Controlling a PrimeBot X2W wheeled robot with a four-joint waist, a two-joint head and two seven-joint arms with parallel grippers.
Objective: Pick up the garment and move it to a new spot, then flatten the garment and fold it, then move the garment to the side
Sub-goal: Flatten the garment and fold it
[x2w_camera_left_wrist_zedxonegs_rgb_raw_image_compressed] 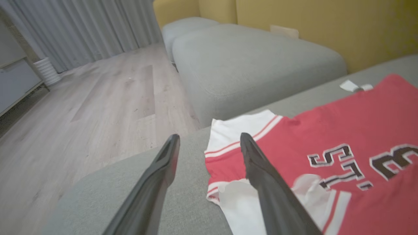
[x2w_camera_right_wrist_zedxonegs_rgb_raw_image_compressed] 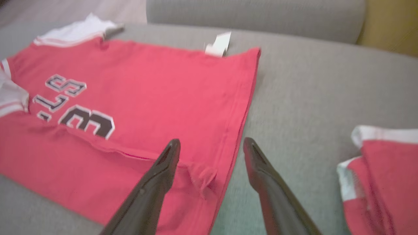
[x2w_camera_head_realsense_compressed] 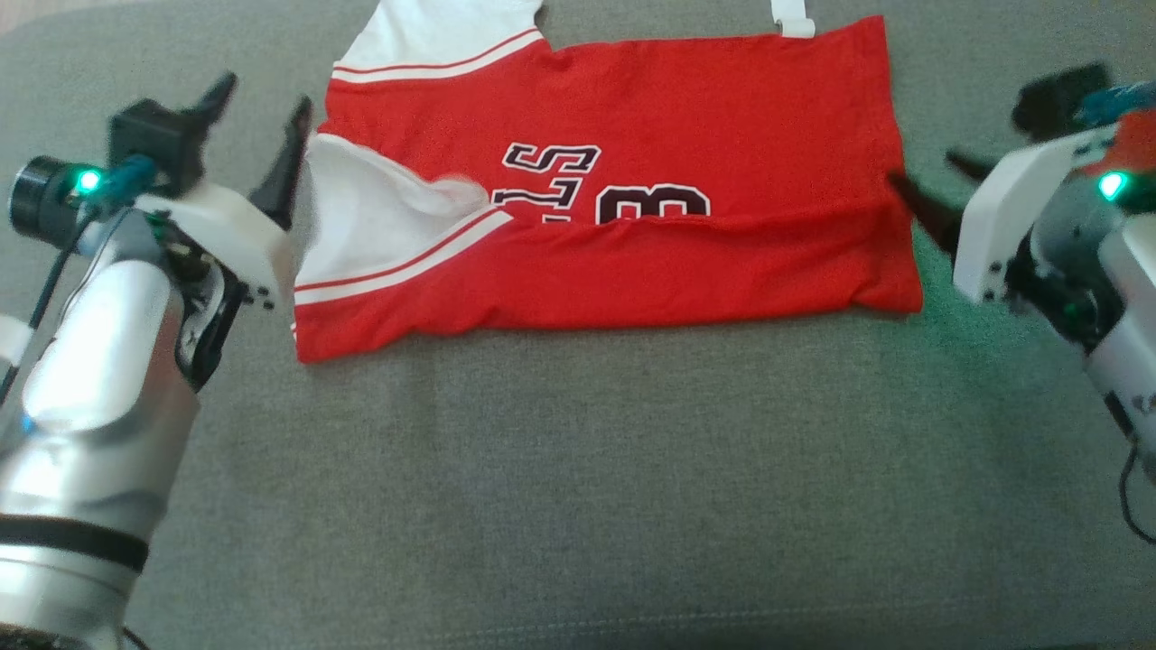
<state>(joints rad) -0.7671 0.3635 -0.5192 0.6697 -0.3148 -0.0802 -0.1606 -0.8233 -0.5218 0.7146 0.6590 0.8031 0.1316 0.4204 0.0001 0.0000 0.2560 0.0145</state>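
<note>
Red jersey garment with white sleeves and dark lettering (x2w_camera_head_realsense_compressed: 722, 108) lies flat on the grey fabric sofa cushion (x2w_camera_head_realsense_compressed: 578, 487), toward 12 o'clock in your head view. Its near edge is folded up over the lower half of the lettering.

Left claw (x2w_camera_head_realsense_compressed: 264, 95): released, fingers spread, empty, at the garment's 9 o'clock just beside the white sleeve.

Right claw (x2w_camera_head_realsense_compressed: 921, 167): released, empty, at its 3 o'clock by the hem.

In your right wrist view a second folded red-and-white garment (x2w_camera_right_wrist_zedxonegs_rgb_raw_image_compressed: 385, 176) sits at 4 o'clock.

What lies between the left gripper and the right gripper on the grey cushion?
The red jersey lies there, spanning the grey cushion from the left gripper to the right gripper, as the head view shows.
</note>
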